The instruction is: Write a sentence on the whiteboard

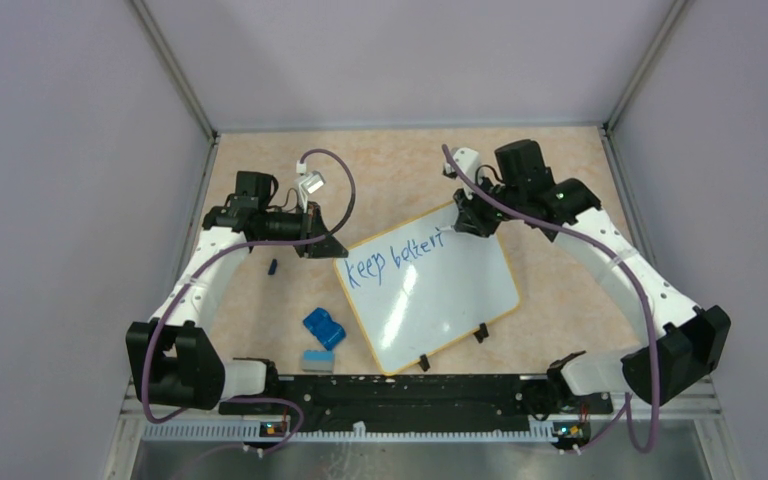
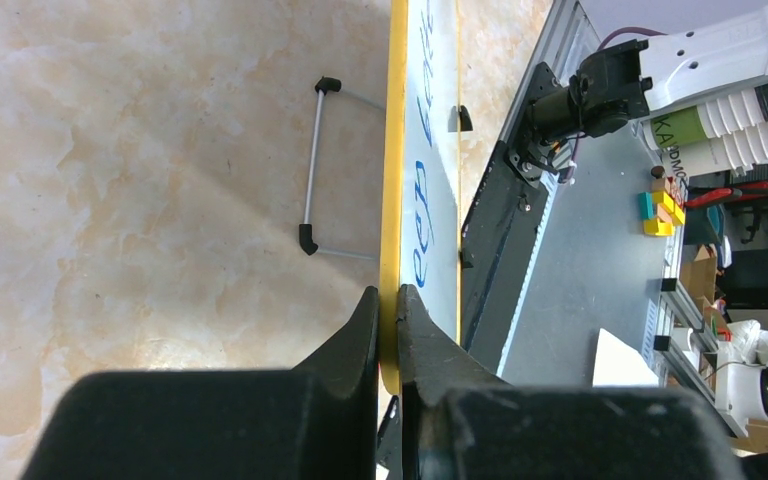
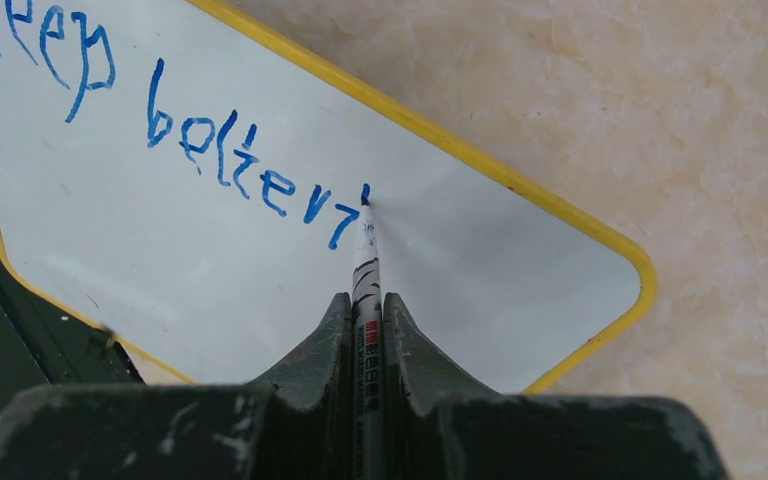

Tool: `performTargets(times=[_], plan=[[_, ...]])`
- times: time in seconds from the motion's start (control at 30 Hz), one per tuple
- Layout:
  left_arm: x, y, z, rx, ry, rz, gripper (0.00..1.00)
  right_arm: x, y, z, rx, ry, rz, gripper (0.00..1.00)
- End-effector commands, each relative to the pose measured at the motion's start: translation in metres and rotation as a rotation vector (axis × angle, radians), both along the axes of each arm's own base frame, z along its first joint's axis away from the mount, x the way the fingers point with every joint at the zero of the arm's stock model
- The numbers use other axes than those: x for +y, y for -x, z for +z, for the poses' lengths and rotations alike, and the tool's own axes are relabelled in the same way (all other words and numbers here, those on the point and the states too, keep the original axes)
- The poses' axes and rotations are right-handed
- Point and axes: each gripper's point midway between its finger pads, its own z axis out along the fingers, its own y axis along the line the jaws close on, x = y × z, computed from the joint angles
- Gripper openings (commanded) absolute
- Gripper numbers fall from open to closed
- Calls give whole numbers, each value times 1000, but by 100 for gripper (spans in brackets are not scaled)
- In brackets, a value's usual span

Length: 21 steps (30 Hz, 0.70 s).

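Left gripper (image 2: 388,296) pinches the rim of the whiteboard (image 1: 430,292); right gripper (image 3: 365,300) clamps a marker (image 3: 366,252), tip touching the blue sentence (image 3: 225,155) end.

There is one whiteboard (image 1: 440,300), with two clips (image 1: 423,362) on its near edge. On it stand two blue words (image 3: 160,130) in a single line, the second unfinished. One marker (image 3: 365,260) is in view. The arms number two, a left arm (image 1: 200,290) and a right arm (image 1: 620,265), each with one gripper: the left gripper (image 2: 388,295) and the right gripper (image 3: 367,300), two fingers apiece. Two purple cables (image 1: 335,190) run along the arms. On the one table (image 1: 560,300) lie three small things: one blue block (image 1: 324,328), one pale eraser (image 1: 317,361) and one small dark piece (image 1: 273,267). One wire bracket (image 2: 310,168) shows in the left wrist view.
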Motion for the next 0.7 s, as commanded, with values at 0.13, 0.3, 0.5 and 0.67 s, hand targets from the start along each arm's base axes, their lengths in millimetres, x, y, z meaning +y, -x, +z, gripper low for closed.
performTargets(times=[0.13,0.3,0.5,0.67], plan=[[-6,12,-20,55,-43,-39,0,2,3,20,-51,-37,13,0],[-5,12,-20,54,-46,-37,0,2,5,47,-109,-108,4,0],[-6,13,-19,51,-46,-38,0,-7,6,33,-82,-71,-5,0],[-6,13,-19,49,-46,-37,0,-15,4,21,-66,-39,-15,0]])
